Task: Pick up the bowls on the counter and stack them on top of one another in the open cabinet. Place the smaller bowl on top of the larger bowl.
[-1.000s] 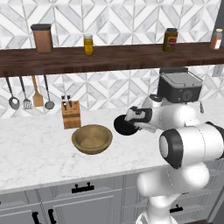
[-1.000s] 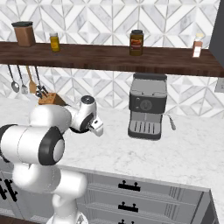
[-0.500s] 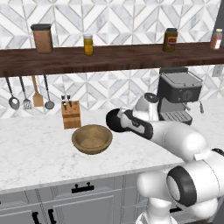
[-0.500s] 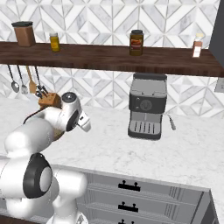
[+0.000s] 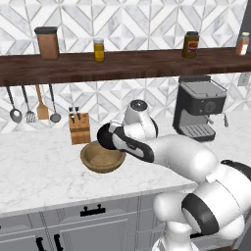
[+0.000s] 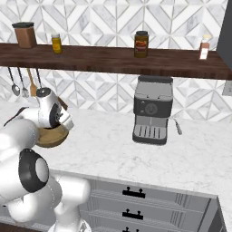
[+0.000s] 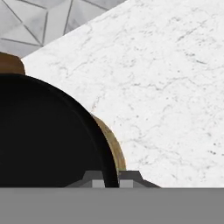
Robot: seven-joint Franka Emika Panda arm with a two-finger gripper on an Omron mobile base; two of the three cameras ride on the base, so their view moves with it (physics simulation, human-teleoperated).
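1. The arm reaches across the counter (image 5: pixel 44 171) to the left, and the gripper (image 7: pixel 111 178) is clamped on the rim of the smaller bowl (image 5: pixel 109 138), the glossy black one, one fingertip either side of its edge.
2. That black bowl hangs in the air above the back rim of the larger bowl (image 5: pixel 100 158); I cannot tell whether the two touch.
3. From the hand camera the black bowl (image 7: pixel 43 135) fills the left side, with a sliver of the wooden bowl (image 7: pixel 113 146) peeking out beneath it and marble (image 7: pixel 166 87) beyond.
4. The wooden bowl sits on the worktop, just in front of the knife block (image 5: pixel 79 128), near the tiled wall.
5. From the right side, the wooden bowl (image 6: pixel 50 137) shows partly behind the robot's wrist, low on the marble (image 6: pixel 136 158).
6. The coffee machine (image 5: pixel 198 109) stands well apart to the right, against the backsplash.
7. Utensils (image 5: pixel 30 104) hang under the long dark shelf (image 5: pixel 122 61), left of the knife block.
8. Up on that shelf: a brown canister (image 5: pixel 47 42), a yellow jar (image 5: pixel 99 50), a dark jar (image 5: pixel 190 44).
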